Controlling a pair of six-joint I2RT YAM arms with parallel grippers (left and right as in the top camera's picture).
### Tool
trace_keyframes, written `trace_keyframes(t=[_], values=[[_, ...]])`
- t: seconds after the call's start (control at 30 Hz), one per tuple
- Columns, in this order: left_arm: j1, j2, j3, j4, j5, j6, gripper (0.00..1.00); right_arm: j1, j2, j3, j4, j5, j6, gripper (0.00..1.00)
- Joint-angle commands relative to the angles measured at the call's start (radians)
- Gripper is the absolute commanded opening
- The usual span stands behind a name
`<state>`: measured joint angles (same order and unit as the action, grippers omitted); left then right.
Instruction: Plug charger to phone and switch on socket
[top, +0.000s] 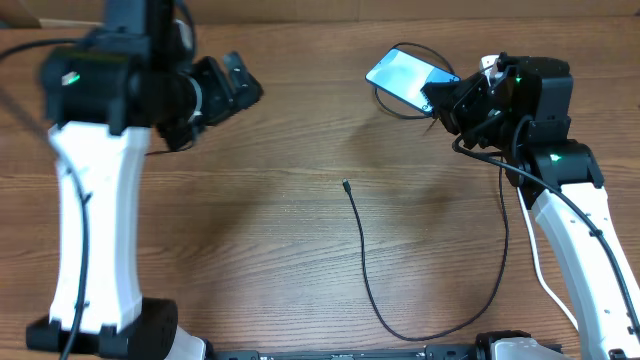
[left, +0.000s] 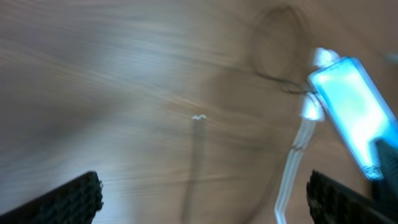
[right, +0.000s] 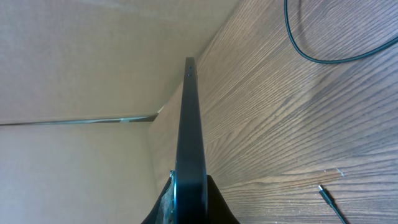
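1. Overhead: my right gripper (top: 447, 100) is clamped on one end of the phone (top: 403, 73), whose blue screen faces up towards the camera.
2. The charger (top: 362, 262) lies on the wooden table (top: 250, 230), well apart from the phone. Its plug tip (top: 345, 183) is on the near side of the phone and a little to its left. From there the black cable sweeps towards the table's front edge, then loops back up under my right arm.
3. My left gripper (top: 248, 85) hangs far to the left of the phone, touching nothing.
4. A scrap of white just right of the phone, behind my right fingers, is probably the socket (top: 487, 62), though most of it is hidden.
5. Left wrist (badly blurred): my left fingers (left: 68, 199) sit wide apart at the bottom corners with nothing between them. The phone (left: 349, 112) glows at the right. The plug tip (left: 199, 117) lies well to its left on bare wood. A thick white cord (left: 291, 171) runs down from just beside the phone.
6. Right wrist: I see the phone (right: 189, 124) edge-on, a thin dark blade pinched between my two fingers (right: 219, 210). The plug tip (right: 326, 193) rests on the table to its lower right, and a dark cable loop (right: 323, 60) lies to its upper right.
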<state>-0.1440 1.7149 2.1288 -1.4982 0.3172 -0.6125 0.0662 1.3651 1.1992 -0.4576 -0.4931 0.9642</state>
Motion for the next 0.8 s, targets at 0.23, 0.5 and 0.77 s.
trace_keyframes(t=[0.23, 0.5, 0.77], values=[[-0.003, 0.032, -0.637, 0.967, 0.783, -0.107, 1.00, 0.022, -0.027, 0.015, 0.026, 0.010, 0.113, 0.04], [-0.100, 0.032, -0.768, 1.296, 0.731, -0.483, 1.00, 0.090, -0.023, -0.009, 0.076, 0.093, 0.193, 0.04], [-0.169, 0.032, -0.768, 1.418, 0.590, -0.788, 1.00, 0.167, -0.022, -0.009, 0.086, 0.197, 0.215, 0.04]])
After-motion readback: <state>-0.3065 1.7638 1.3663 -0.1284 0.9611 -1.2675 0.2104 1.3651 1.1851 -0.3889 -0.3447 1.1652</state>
